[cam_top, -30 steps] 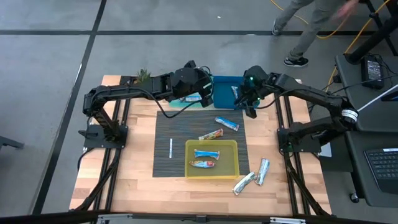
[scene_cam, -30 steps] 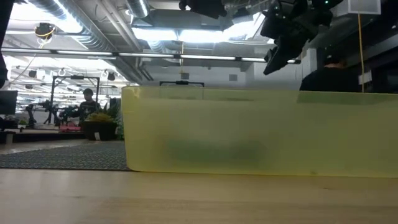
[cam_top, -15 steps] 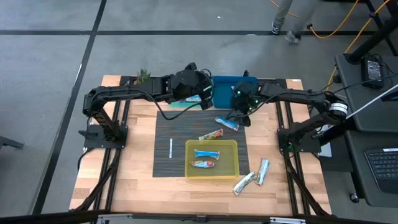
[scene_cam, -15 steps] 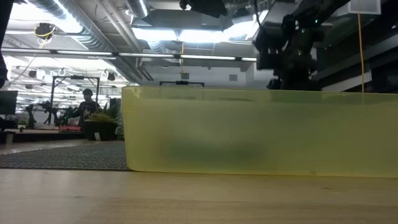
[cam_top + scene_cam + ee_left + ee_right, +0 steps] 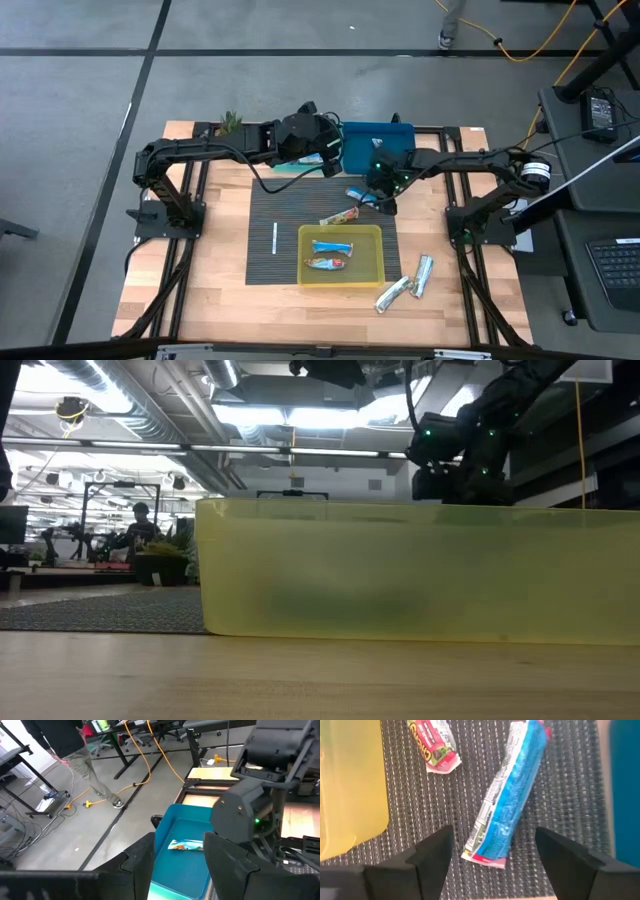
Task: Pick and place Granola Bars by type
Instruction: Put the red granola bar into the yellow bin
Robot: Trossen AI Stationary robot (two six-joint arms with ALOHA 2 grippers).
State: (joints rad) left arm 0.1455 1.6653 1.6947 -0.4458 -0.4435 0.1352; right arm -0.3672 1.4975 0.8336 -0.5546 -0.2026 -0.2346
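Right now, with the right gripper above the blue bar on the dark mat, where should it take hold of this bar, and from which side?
Best from straight above, across the narrow middle of the blue bar. It lies flat and slanted on the dark mat, clear of the red-green bar and the yellow tray. The right gripper is open and already straddles its near end, so the fingers can probably close on the long edges.

Overhead view: the right gripper [image 5: 381, 192] hangs over a blue bar [image 5: 364, 199] on the dark mat [image 5: 266, 240], near the blue tray [image 5: 362, 150] at the table's far edge. The yellow tray [image 5: 341, 275] holds two bars; two silver bars [image 5: 405, 284] lie toward the near right corner.
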